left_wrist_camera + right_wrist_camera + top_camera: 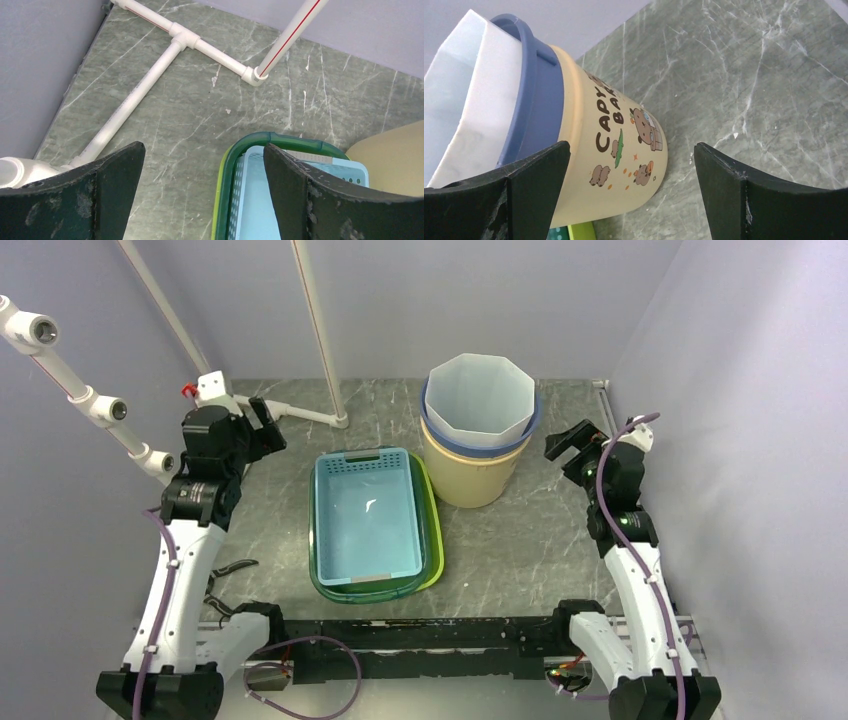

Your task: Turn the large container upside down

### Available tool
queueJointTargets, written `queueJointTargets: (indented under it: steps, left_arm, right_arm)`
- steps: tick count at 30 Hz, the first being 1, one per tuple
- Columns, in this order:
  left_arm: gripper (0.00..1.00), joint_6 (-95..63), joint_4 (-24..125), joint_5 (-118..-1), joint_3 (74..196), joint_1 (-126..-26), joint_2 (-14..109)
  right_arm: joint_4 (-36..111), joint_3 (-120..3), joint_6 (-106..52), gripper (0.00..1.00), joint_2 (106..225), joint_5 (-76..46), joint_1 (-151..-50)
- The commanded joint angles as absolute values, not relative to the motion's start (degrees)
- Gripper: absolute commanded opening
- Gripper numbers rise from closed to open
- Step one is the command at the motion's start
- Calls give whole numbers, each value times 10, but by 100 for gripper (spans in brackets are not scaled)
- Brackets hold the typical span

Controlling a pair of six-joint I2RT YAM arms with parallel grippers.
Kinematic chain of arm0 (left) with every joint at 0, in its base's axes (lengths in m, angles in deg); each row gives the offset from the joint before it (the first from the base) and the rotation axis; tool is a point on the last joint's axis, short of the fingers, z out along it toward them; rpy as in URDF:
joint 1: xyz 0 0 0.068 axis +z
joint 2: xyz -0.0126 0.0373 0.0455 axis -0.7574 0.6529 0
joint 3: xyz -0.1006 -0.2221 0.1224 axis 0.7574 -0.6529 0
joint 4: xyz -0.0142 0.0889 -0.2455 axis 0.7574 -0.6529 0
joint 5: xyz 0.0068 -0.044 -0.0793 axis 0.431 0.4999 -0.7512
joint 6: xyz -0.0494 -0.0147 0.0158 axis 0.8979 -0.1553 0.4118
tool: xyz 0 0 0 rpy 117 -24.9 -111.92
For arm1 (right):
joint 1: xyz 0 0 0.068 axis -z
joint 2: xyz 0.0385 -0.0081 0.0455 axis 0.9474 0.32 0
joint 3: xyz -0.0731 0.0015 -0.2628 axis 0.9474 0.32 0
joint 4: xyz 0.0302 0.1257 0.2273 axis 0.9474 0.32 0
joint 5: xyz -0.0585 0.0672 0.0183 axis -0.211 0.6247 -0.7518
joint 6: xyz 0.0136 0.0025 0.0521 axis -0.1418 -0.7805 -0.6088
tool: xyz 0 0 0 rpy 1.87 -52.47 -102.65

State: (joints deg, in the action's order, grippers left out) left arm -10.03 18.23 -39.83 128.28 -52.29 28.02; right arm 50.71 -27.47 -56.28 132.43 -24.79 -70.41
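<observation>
R wrist cam: "CAPY" print on bucket (624, 145); hidden from top cam.

Right gripper (630, 147) spread wide, cream capybara bucket (594, 115) with blue rim (539, 100) and white liner (474, 90) standing on the marble table (749, 75).

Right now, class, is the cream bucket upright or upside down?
Upright. The cream bucket stands base-down on the table, its open rim facing up.
</observation>
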Motion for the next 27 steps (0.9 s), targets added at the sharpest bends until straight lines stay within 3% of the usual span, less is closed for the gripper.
queueJointTargets:
  steps: [1, 6, 11, 15, 19, 27]
  left_arm:
    - [95, -73, 169, -375, 1278, -522, 245]
    - [95, -1, 159, -377, 1229, -522, 189]
    - [95, 15, 166, -422, 1195, -522, 161]
    - [95, 14, 128, -464, 1205, -523, 181]
    - [95, 13, 31, -469, 1243, -522, 216]
    - [95, 85, -80, -520, 1293, -522, 270]
  right_arm:
    - [498, -273, -586, 100, 1301, -246, -705]
    - [531, -244, -643, 100, 1244, -271, -705]
    - [504, -188, -576, 100, 1166, -262, -705]
    - [595, -181, -611, 100, 1135, -348, -706]
    - [700, -197, -626, 100, 1143, -346, -705]
    - [961, -230, -681, 100, 1157, -93, -706]
